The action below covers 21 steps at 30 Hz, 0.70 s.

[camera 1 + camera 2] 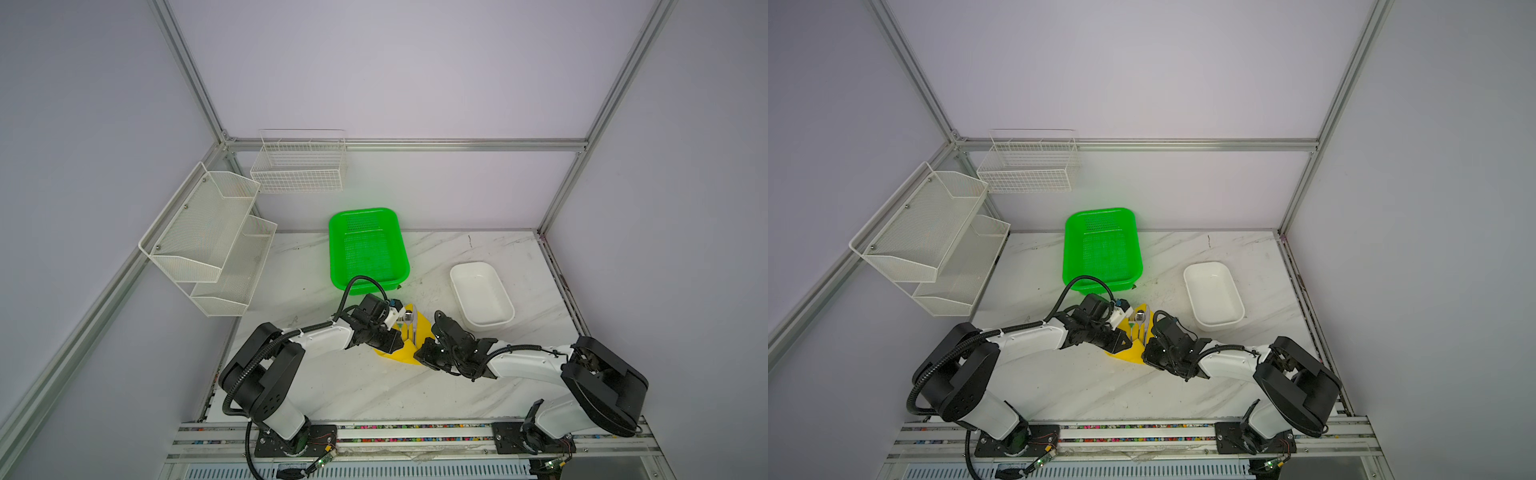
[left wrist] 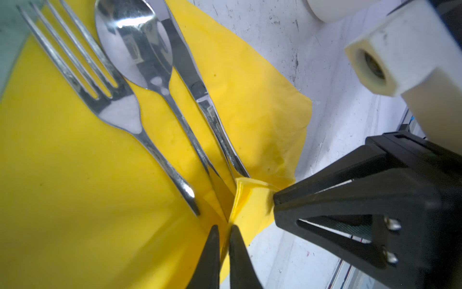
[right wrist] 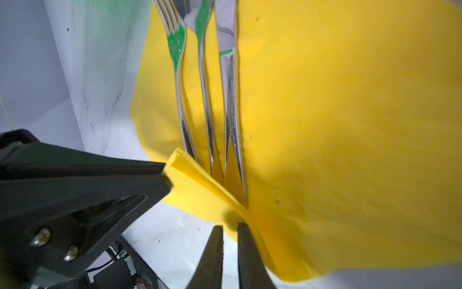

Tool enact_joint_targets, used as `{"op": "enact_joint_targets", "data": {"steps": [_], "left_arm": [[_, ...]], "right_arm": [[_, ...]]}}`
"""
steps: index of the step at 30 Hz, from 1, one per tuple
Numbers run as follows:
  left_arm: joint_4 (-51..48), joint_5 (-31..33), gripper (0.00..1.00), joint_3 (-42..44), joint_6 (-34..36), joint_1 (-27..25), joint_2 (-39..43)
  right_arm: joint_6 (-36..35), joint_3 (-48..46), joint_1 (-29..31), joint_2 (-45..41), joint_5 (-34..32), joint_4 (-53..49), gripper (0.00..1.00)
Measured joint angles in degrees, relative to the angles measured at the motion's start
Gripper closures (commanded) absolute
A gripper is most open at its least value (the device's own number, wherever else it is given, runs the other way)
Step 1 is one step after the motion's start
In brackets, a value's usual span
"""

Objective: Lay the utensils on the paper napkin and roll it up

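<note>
The yellow paper napkin [image 1: 395,354] [image 1: 1124,355] lies mid-table between my two arms. On it the fork [image 2: 112,100], spoon [image 2: 135,50] and knife [image 2: 200,95] lie side by side, handles toward the near edge; the right wrist view shows the fork [image 3: 178,75], spoon [image 3: 205,87] and knife [image 3: 231,100] too. The napkin's near edge is lifted into a fold [image 2: 250,197] [image 3: 195,180] over the handle tips. My left gripper [image 2: 223,227] [image 1: 404,342] is shut on one end of that fold. My right gripper [image 3: 229,225] [image 1: 418,353] is part open at its other end.
A green perforated basket [image 1: 334,249] stands just behind the napkin. A white rectangular tray [image 1: 455,291] sits to the right. White mesh shelves [image 1: 208,237] and a wire basket [image 1: 299,162] hang on the left and back walls. The two grippers almost touch.
</note>
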<state>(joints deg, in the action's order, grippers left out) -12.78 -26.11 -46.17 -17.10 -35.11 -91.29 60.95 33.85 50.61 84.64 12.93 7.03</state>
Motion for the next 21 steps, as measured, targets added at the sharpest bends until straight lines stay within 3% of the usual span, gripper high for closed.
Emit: {"op": "enact_joint_targets", "data": {"steps": [5, 21], "left_arm": [[1.2, -1.2, 1.00, 0.0, -0.4, 0.4, 0.0], [1.9, -1.1, 1.00, 0.0, -4.0, 2.1, 0.0]], "right_arm": [[0.0, 0.0, 0.0, 0.0, 0.0, -0.3, 0.83], [-2.2, 1.6, 0.0, -1.5, 0.2, -3.7, 0.81]]}}
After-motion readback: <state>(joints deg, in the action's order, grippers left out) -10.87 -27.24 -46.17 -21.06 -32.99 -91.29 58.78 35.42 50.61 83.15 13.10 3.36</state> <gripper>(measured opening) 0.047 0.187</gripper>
